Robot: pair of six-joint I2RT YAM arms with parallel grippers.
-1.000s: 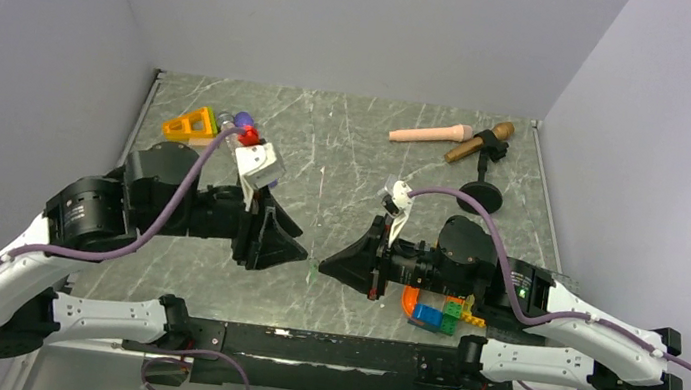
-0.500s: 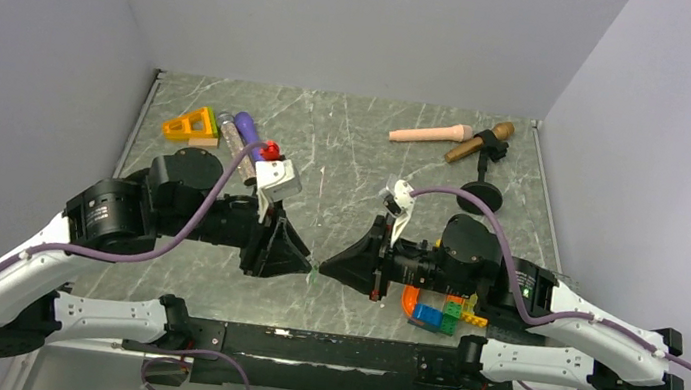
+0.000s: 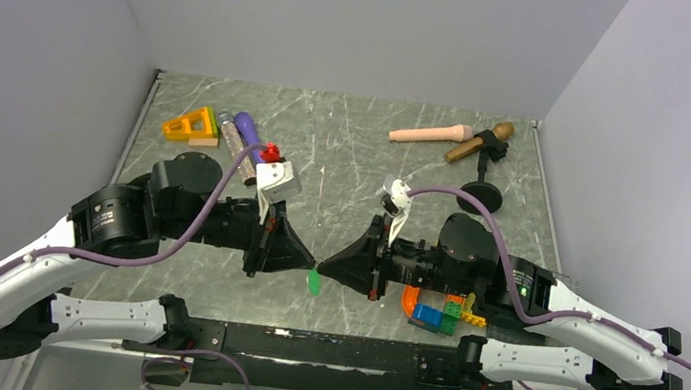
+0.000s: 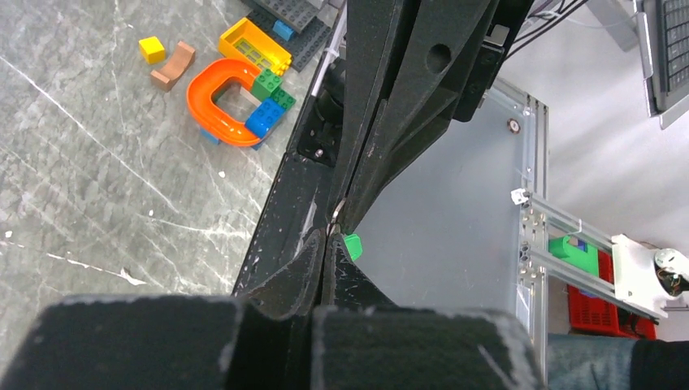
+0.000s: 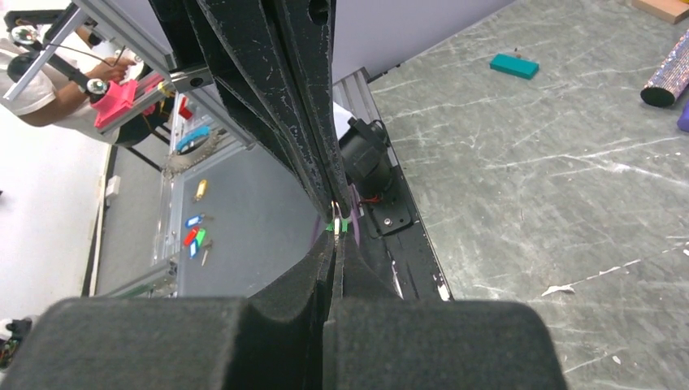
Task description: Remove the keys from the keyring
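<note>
My left gripper (image 3: 310, 260) and right gripper (image 3: 322, 265) meet tip to tip above the table's near middle. Both are shut, pinching a thin metal keyring (image 5: 335, 216) between them. The bright green key (image 3: 313, 281) hangs from the ring just below the tips. It shows beside my left fingertips (image 4: 352, 245) and as green slivers at my right fingertips (image 5: 337, 227). A teal block (image 5: 513, 66) lies loose on the table beyond the left arm in the right wrist view. It is hidden in the top view.
Coloured building blocks with an orange curved piece (image 3: 435, 308) lie under the right arm. A yellow-orange triangle (image 3: 191, 124), a purple tube (image 3: 248, 127) and a red piece (image 3: 270, 152) sit back left. A peach stick (image 3: 430, 134) and a microphone on a stand (image 3: 483, 163) sit back right.
My left gripper has moved right and closed in until its tips touch the right gripper's tips. The green key now hangs lower, plainly visible below them. The right arm has stayed put.
</note>
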